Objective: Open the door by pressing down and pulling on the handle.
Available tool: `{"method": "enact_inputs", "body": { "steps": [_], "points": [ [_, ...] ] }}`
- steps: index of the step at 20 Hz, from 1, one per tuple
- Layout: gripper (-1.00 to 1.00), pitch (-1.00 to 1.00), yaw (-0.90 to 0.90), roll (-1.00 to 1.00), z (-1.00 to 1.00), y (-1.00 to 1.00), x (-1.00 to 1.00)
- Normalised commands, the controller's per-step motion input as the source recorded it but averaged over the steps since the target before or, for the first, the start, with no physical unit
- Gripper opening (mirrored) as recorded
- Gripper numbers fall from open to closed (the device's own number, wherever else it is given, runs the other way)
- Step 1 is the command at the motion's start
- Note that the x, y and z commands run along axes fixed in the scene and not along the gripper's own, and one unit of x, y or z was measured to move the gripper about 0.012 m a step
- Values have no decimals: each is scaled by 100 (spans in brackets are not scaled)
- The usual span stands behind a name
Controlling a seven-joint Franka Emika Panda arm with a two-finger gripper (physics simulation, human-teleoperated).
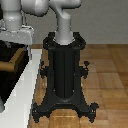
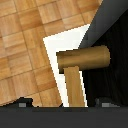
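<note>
The door [image 1: 6, 82] is a dark panel in a thick white frame [image 1: 25, 92] at the exterior view's left. Its brown handle [image 1: 12, 63] sticks out from the panel near the frame's edge. My gripper [image 1: 19, 45] hangs just above the handle, fingers pointing down. In the wrist view the handle [image 2: 83, 57] shows as a short wooden cylinder with a flat stem [image 2: 75, 86] crossing the white frame [image 2: 54, 50] beside the black door [image 2: 110, 35]. The gripper [image 2: 64, 104] is open; its dark fingertips [image 2: 22, 103] sit wide apart either side of the stem, touching nothing.
The black robot pedestal [image 1: 64, 70] with its splayed feet stands in the middle of the exterior view, close to the door frame's right side. Wooden parquet floor [image 1: 107, 75] lies all around.
</note>
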Motion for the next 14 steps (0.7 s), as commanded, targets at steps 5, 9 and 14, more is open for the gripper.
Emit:
{"method": "enact_inputs", "body": {
  "steps": [5,9,14],
  "points": [
    [100,0,0,0,0,0,0],
    [100,0,0,0,-75,-50,0],
    [100,0,0,0,-60,-60,0]
  ]
}}
